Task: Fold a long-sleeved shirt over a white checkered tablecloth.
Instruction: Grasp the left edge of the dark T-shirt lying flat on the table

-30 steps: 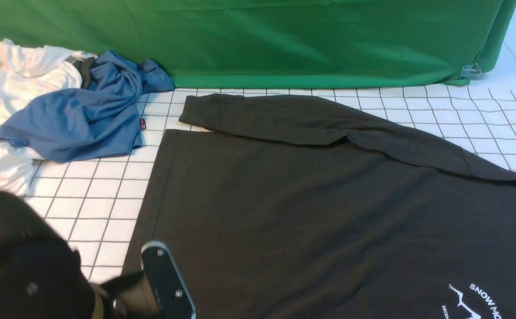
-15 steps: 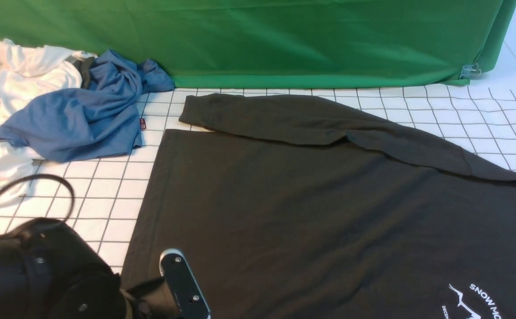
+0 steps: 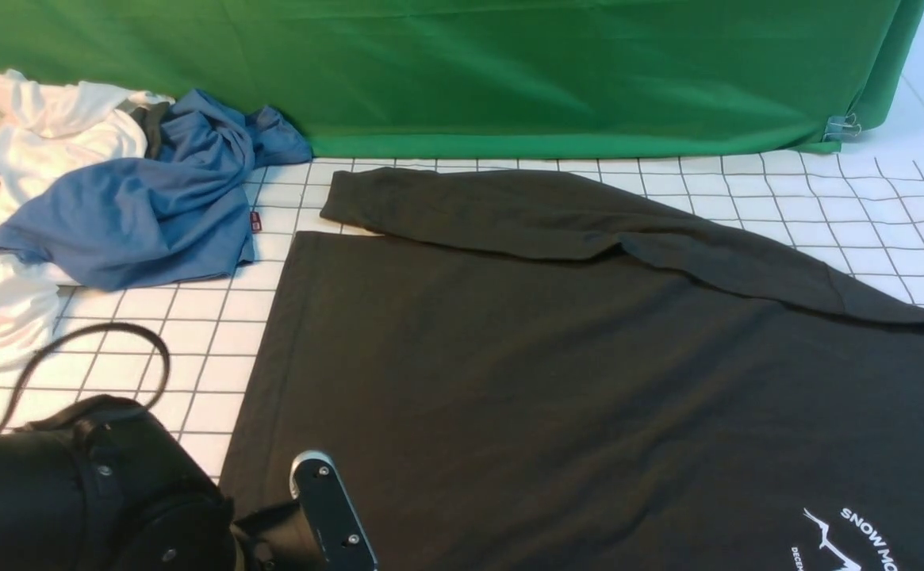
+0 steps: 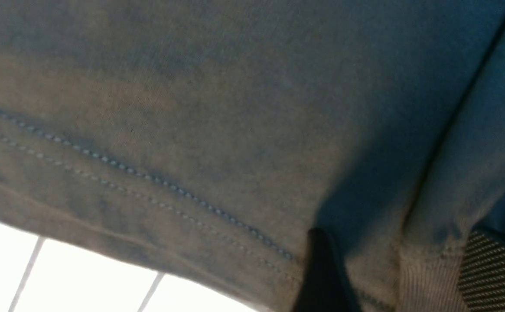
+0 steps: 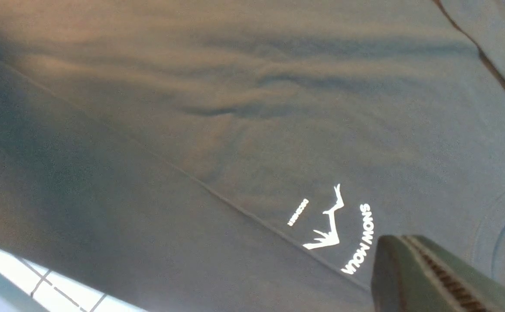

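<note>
The wide white grid-printed tablecloth (image 3: pixel 192 333) spans the frame. On it, centre to lower right, the large black cotton long-sleeved shirt (image 3: pixel 549 357) lies flat. It looks soft and limp, so I'd pinch the hem corners. My left gripper (image 4: pixel 404 277) is parted over the hem; my right gripper (image 5: pixel 408 251) is closed and empty.

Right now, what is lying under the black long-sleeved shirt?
The white checkered tablecloth runs under the long-sleeved shirt along its left and far edges. Whether anything else lies beneath it is hidden by the fabric.
</note>
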`<state>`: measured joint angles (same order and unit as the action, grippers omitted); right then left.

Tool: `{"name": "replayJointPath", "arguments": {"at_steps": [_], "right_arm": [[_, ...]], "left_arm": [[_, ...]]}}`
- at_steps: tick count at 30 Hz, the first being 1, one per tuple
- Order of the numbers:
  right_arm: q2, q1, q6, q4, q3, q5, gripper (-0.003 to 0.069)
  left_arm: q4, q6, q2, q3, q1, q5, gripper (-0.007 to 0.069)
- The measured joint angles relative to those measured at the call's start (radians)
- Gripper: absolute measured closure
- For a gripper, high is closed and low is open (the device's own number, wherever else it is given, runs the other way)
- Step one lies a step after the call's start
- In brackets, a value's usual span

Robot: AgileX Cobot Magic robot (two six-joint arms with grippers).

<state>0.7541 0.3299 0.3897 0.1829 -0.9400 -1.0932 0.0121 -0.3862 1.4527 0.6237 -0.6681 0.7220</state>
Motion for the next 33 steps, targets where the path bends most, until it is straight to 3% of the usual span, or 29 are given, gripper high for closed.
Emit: {"name": "replayJointPath", "arguments": {"at_steps": [4,8,15,19,25,33], "right_arm": [[0.0,0.016,0.0,0.0,0.0,0.0,0.0643],[0.0,0.017,0.0,0.0,0.0,0.0,0.0643],[0.0,0.017,0.0,-0.001,0.0,0.0,0.0637],[0.0,0.017,0.001,-0.002,0.0,0.0,0.0637],[0.0,0.017,0.001,-0.009,0.0,0.002,0.0637],[0.0,0.017,0.001,-0.028,0.0,0.012,0.0637]], "left_arm": [[0.031,-0.002,0.008,0.0,0.0,-0.011,0.0186],[0.052,-0.004,0.008,0.0,0.0,-0.002,0.0228],[0.064,-0.01,-0.031,0.0,0.0,0.032,0.0556],[0.064,-0.01,-0.038,0.0,0.0,0.034,0.0647],[0.064,-0.009,-0.038,0.011,0.0,0.055,0.0649],[0.023,-0.009,-0.044,0.184,0.0,0.229,0.0649]]}}
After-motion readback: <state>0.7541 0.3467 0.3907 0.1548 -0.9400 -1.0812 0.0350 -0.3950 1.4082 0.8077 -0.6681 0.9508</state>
